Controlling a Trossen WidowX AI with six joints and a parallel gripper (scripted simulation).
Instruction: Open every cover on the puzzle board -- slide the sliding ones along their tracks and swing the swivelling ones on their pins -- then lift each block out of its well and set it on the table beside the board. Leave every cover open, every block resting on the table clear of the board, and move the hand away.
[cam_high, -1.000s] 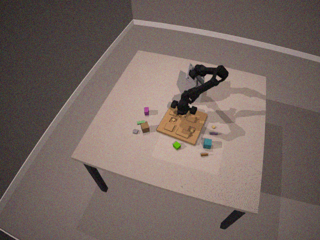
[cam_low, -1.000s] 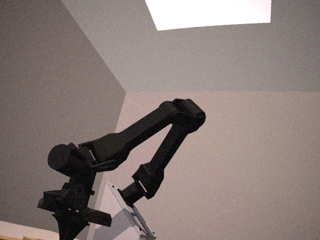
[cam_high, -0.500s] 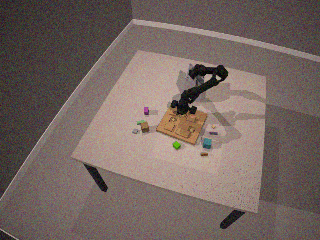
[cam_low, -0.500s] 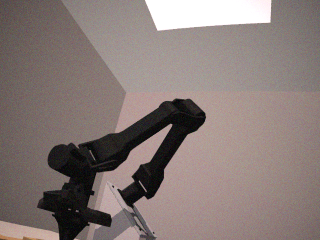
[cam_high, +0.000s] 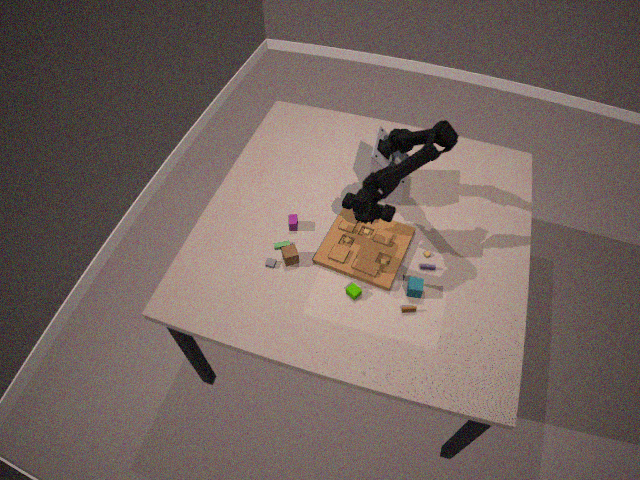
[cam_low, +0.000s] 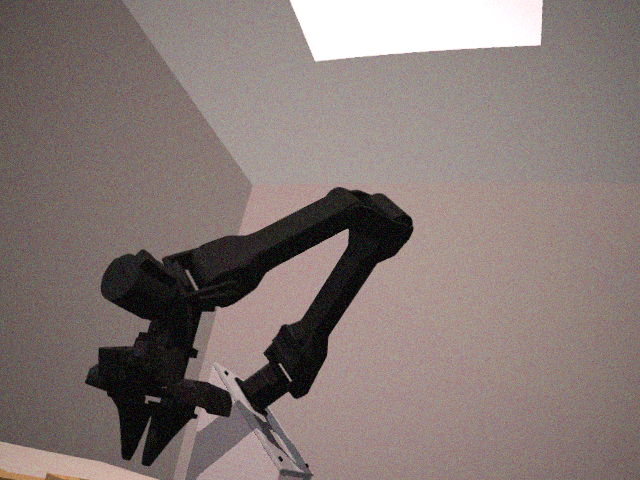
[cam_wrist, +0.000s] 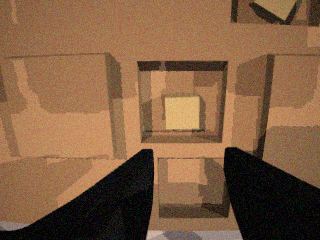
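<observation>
The wooden puzzle board (cam_high: 400, 249) (cam_wrist: 175, 35) has raised wooden covers, including a left one (cam_wrist: 65, 110) and a right one (cam_wrist: 295, 95) in the wrist view. Between them an open square well holds a small pale yellow block (cam_wrist: 182, 113) (cam_high: 366, 231). A smaller empty recess (cam_wrist: 187, 192) lies just below that well. Another pale block (cam_wrist: 278, 7) sits tilted in an open well at the upper right. A third block (cam_high: 384, 260) shows in the well near the board's right front. My gripper (cam_wrist: 188, 159) (cam_low: 136, 460) is open partway and empty, above the near edge of the central well.
Left of the board are a magenta block (cam_high: 293, 222), a green bar (cam_high: 281, 244), a brown cube (cam_high: 290, 255) and a grey piece (cam_high: 270, 262). A bright green block (cam_high: 353, 290) lies in front. A teal cube (cam_high: 415, 286), purple piece (cam_high: 427, 267) and orange piece (cam_high: 408, 308) lie right.
</observation>
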